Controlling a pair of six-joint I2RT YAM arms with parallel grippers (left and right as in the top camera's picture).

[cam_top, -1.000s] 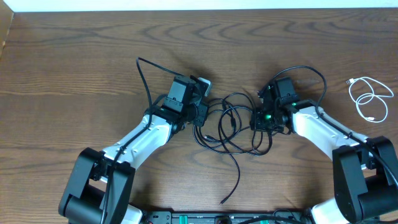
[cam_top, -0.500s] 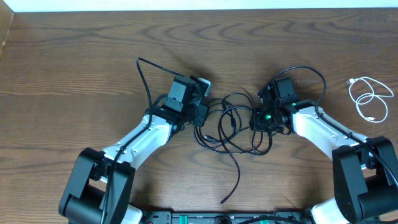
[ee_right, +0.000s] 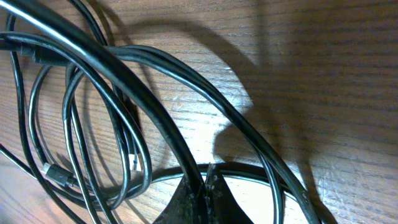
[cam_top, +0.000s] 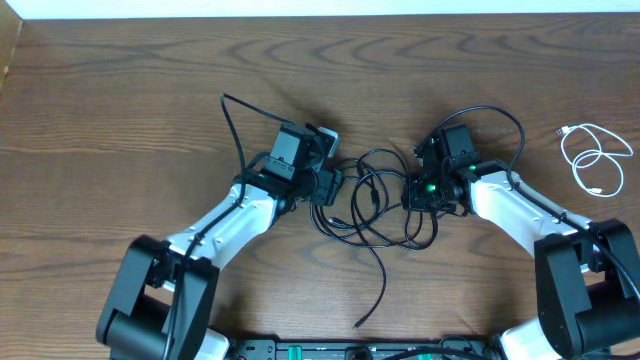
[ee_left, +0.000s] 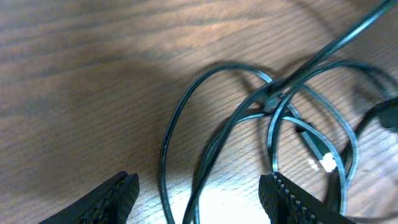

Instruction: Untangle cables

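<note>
Black tangle [cam_top: 375,205] lies on the table [cam_top: 120,120] between the two grippers. Its loops cross and overlap, and one loose strand [cam_top: 380,290] trails off the tangle's near side toward the robot. White cable [cam_top: 592,160] sits well apart to the tangle's right, already separate.

Left gripper [cam_top: 325,187] is at the tangle's left edge. Change: a second ago its jaws were closed, now they stand apart. Left wrist view agrees: fingers [ee_left: 115,196] are spread, and loops of the tangle [ee_left: 273,99] lie on the wood between and beyond them, nothing pinched.

Right gripper [cam_top: 412,195] is at the tangle's right edge, unchanged, jaws pressed together. In the right wrist view its fingertips [ee_right: 217,202] meet under a black strand of the tangle [ee_right: 124,93], which only looks like a pinch.

Tangle shape barely differs from before. Judgement: the left just let go, probably to regrasp elsewhere, while the right holds nothing. Task not done, black cables remain looped together.
</note>
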